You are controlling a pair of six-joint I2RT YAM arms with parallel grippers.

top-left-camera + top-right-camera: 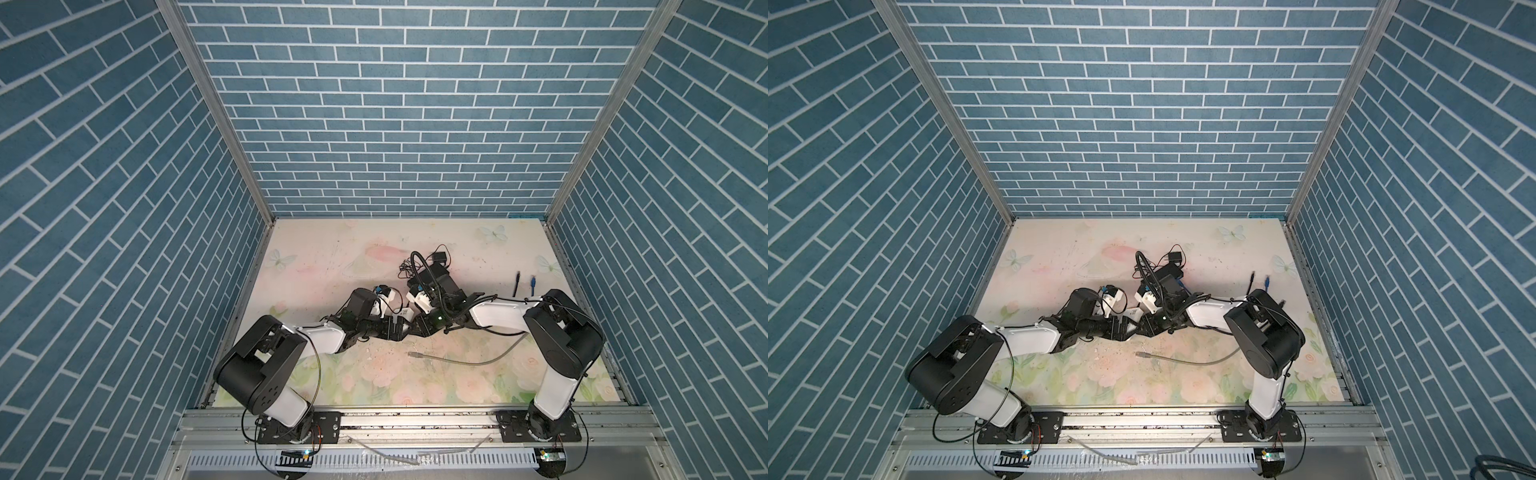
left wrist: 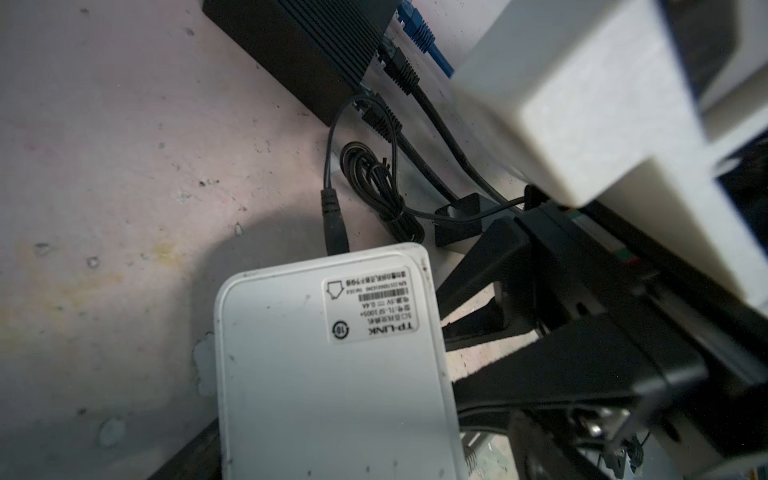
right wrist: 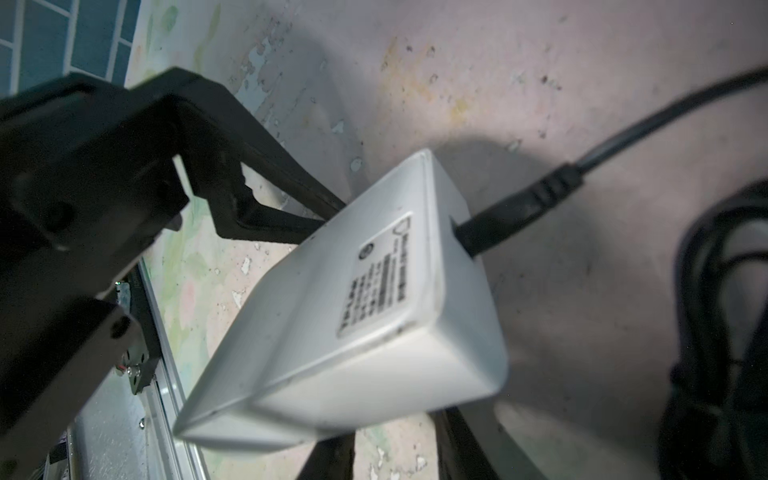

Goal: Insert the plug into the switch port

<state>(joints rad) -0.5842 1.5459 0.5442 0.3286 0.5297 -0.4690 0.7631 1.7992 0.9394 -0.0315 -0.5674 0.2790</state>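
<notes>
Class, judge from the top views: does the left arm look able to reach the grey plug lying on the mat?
Probably yes: the grey plug lies uncovered close to the left gripper, whose jaws stand open around the switch.

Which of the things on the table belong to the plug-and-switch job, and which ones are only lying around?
For the job:
- white switch, held in the left gripper
- black plug, already in its port
- bundled cord of that plug

Lying about:
- black box with cables plugged in
- grey cable
- blue cable end
- black cable end
</notes>
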